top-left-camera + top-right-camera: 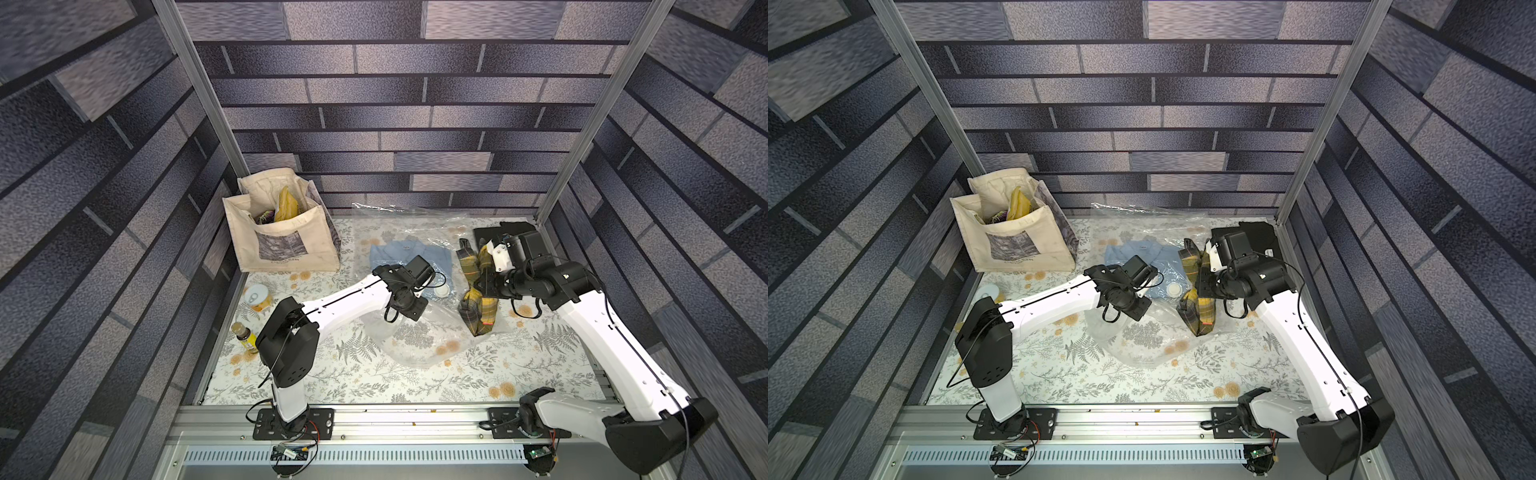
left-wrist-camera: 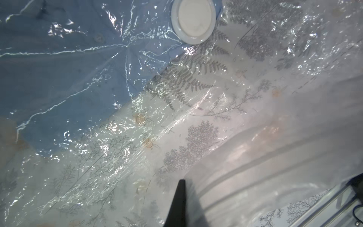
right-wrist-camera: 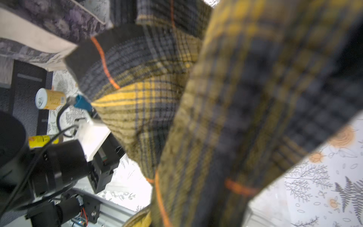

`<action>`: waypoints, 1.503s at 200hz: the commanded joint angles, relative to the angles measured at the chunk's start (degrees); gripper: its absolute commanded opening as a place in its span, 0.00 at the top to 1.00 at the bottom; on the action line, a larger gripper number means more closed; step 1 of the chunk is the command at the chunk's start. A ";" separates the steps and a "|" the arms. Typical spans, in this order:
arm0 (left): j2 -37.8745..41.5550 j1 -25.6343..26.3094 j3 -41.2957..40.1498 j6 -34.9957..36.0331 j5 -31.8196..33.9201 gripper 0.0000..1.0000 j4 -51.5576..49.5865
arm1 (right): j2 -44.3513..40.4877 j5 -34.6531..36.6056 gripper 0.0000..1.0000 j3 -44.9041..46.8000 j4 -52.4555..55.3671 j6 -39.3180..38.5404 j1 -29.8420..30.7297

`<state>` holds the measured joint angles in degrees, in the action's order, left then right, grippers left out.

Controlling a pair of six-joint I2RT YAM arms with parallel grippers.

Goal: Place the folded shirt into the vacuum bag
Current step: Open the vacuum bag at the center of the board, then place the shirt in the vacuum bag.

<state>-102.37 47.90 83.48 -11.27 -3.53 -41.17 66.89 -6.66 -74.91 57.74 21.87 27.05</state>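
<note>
A large clear, crinkly vacuum bag [image 1: 415, 345] [image 1: 1133, 340] [image 2: 235, 118] is lying spread across the middle of the table [image 1: 540, 374], stretching toward twelve o'clock. Its near end is puffing up in glossy folds. Its round white valve cap [image 1: 442, 291] [image 1: 1173, 289] [image 2: 193, 18] is facing upward. A light blue shirt [image 1: 390, 253] [image 2: 59, 78] is showing through the plastic toward eleven o'clock. A yellow-and-grey plaid shirt [image 1: 478, 309] [image 1: 1198, 316] [image 3: 216, 118] with orange stitching is hanging lifted and bunched at the bag's three o'clock edge.
</note>
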 commanded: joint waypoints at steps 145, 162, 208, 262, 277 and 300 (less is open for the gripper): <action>-3.06 -4.74 13.11 -3.20 -8.78 0.90 -3.13 | -2.17 -7.65 1.00 6.39 -10.33 9.14 20.66; -2.52 -4.76 13.19 -3.23 -8.35 0.91 -2.89 | -1.48 -7.38 1.00 9.15 -11.18 8.64 20.63; -0.28 -4.64 12.51 -5.00 -7.14 0.93 -0.39 | -1.35 -7.73 1.00 20.21 -11.91 8.84 20.65; 2.34 -2.63 16.66 -7.53 -4.46 0.95 1.77 | 0.01 -2.76 1.00 20.28 -4.18 6.41 20.71; 2.34 -2.61 17.77 -7.80 -4.05 0.95 1.43 | -0.61 -2.59 1.00 16.92 -2.76 5.89 21.46; 1.46 -2.81 17.95 -7.56 -3.67 0.96 1.01 | 1.40 -2.30 1.00 8.91 -0.61 4.54 26.10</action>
<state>-104.77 45.63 98.94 -17.37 -8.78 -41.65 67.09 -9.58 -57.89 53.80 28.42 49.01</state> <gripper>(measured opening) 0.056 0.180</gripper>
